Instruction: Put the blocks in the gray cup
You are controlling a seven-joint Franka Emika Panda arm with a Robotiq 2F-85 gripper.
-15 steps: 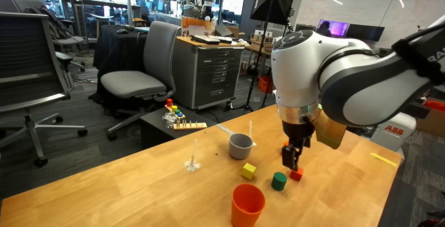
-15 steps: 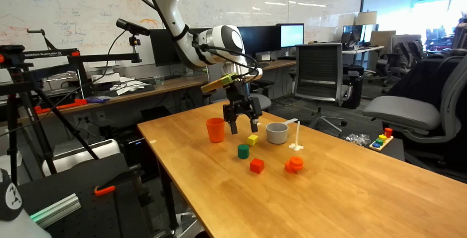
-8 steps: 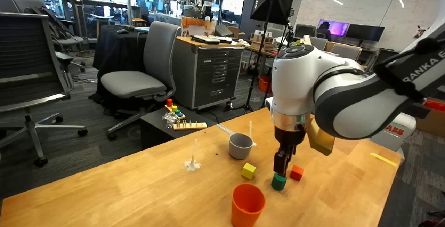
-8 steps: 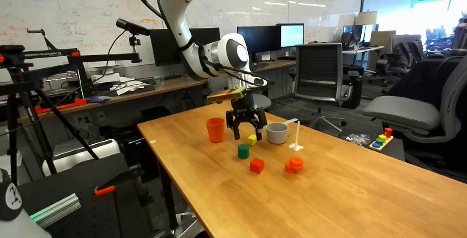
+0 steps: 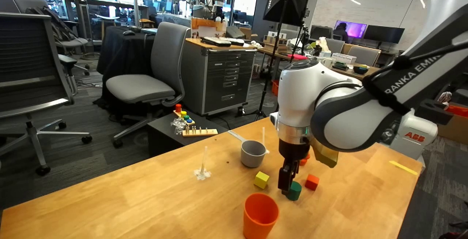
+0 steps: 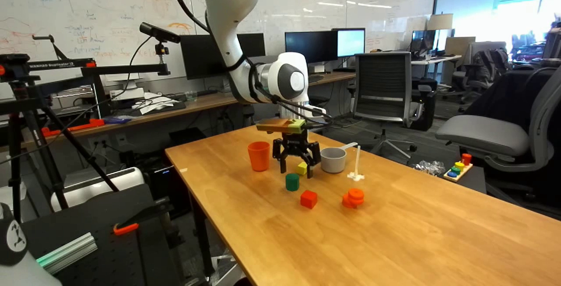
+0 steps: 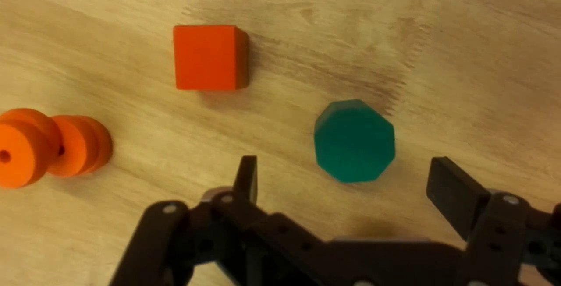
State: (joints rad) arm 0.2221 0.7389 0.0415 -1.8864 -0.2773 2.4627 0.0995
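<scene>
The green block (image 7: 356,143) stood on the wooden tabletop (image 6: 394,233), its many-sided top facing up in your wrist view. The red cube (image 7: 205,58) lay near it, and the yellow cube (image 5: 261,180) sat between the gray measuring cup (image 5: 252,161) and the upright orange cup (image 6: 259,159). All three of your blocks were on the tabletop outside the gray measuring cup, the yellow cube nearest to it.

Your gripper (image 6: 296,172) was spread wide, its fingers (image 7: 456,194) well apart and pointing down toward the tabletop. In the wrist view you had the green block just ahead of the fingertips, within the span between them, and bare tabletop showed on either side of it. The fingertips stood only a little way above the tabletop.

The gray measuring cup stood upright, its handle reaching away from the blocks toward the tabletop's edge. Just beside it rose a thin pale stick (image 6: 357,161), and near that you had several orange discs (image 7: 72,137), one resting on top of others.

Farther out, in an exterior view, a black side table (image 5: 162,134) held a stacking toy (image 5: 183,114) with red, yellow, green and blue pieces, and a wooden peg strip (image 5: 200,133). A gray office chair (image 5: 172,54) and a metal tool cabinet (image 5: 230,85) stood beyond it.
</scene>
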